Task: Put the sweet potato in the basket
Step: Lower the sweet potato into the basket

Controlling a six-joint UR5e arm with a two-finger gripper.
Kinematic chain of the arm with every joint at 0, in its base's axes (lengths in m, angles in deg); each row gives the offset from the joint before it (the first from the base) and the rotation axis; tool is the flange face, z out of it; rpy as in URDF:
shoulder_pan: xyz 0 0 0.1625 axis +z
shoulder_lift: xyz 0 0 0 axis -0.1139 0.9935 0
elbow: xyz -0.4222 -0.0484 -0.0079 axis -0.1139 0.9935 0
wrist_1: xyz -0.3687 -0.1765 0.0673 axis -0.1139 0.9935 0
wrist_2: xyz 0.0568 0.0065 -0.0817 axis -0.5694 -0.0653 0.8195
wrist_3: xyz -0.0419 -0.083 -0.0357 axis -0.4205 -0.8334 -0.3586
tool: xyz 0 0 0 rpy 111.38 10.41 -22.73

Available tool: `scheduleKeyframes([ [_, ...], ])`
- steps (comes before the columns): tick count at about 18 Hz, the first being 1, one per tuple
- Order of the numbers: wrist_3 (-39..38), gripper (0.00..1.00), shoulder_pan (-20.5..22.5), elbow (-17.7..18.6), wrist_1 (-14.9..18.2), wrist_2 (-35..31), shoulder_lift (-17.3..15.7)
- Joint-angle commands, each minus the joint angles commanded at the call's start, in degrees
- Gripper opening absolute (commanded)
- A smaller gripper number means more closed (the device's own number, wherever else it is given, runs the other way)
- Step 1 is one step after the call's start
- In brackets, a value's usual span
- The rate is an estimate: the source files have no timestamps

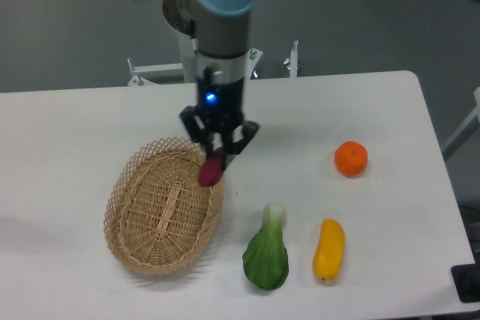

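Observation:
The reddish-purple sweet potato [211, 170] hangs from my gripper [217, 151], which is shut on its upper end. It is held in the air over the right rim of the woven tan basket [135, 219], which lies on the white table at the left. The basket's inside holds nothing. The tuber's lower tip points down and left toward the basket's interior.
A round orange fruit [350, 159] lies on the table to the right. A green leafy vegetable [268, 254] and a yellow oblong vegetable [328, 249] lie near the front edge, right of the basket. The arm's base [204, 50] stands behind the table.

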Motion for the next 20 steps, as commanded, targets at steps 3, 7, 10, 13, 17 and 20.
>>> scheduleKeyframes([
  [3,-0.98,0.23,-5.63,-0.35,-0.10,-8.96,4.92],
  [7,-4.23,0.23,-7.84,-0.70,-2.11,-11.53,9.67],
  [10,-4.41,0.23,-8.80,-1.84,-2.73,-13.29,12.05],
  [13,-5.20,0.23,-9.07,-2.29,-2.91,-13.99,13.98],
  [17,-5.11,0.23,-10.04,-2.11,-3.00,-15.93,14.95],
  [20,-5.02,0.23,-10.13,-2.02,-3.00,-16.55,15.40],
])
